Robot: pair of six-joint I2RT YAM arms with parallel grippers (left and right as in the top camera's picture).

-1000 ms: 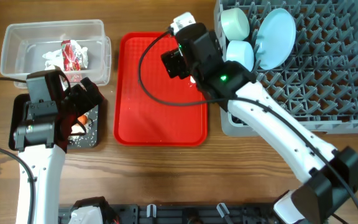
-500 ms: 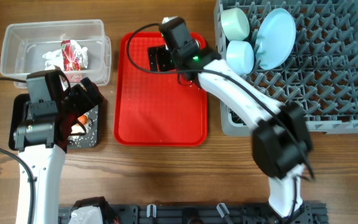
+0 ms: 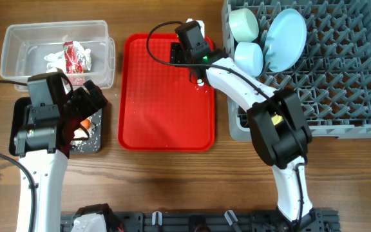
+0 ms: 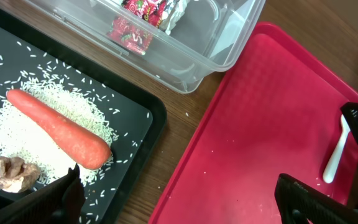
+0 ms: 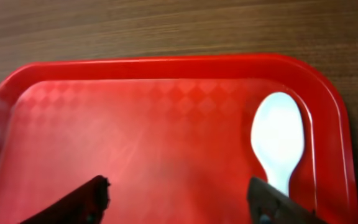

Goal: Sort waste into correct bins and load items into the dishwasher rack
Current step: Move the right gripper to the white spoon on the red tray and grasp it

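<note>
The white spoon (image 5: pixel 278 140) lies at the far right corner of the red tray (image 3: pixel 166 122); it also shows in the left wrist view (image 4: pixel 336 152). My right gripper (image 3: pixel 180 55) is open and empty just above the tray, with the spoon by its right finger (image 5: pixel 179 202). My left gripper (image 3: pixel 85 109) is open and empty over the black tray's (image 3: pixel 21 119) right edge (image 4: pixel 179 199). An orange carrot (image 4: pixel 61 127) lies on loose rice (image 4: pixel 14 124) in the black tray. The clear tub (image 3: pixel 18 38) holds white tissue (image 3: pixel 51 59) and the red wrapper (image 3: pixel 76 57). The yellow cup shows partly in the grey rack, beside my right arm.
The grey rack (image 3: pixel 340 77) at the right holds a light blue plate (image 3: pixel 287 35) and two bowls (image 3: pixel 243 22) (image 3: pixel 250 57) in its far-left corner. A brown scrap (image 4: pixel 8 174) lies in the black tray. A few rice grains dot the red tray.
My right arm has swung and dropped lower over the red tray's far right corner, by the spoon. The left arm has not moved.
</note>
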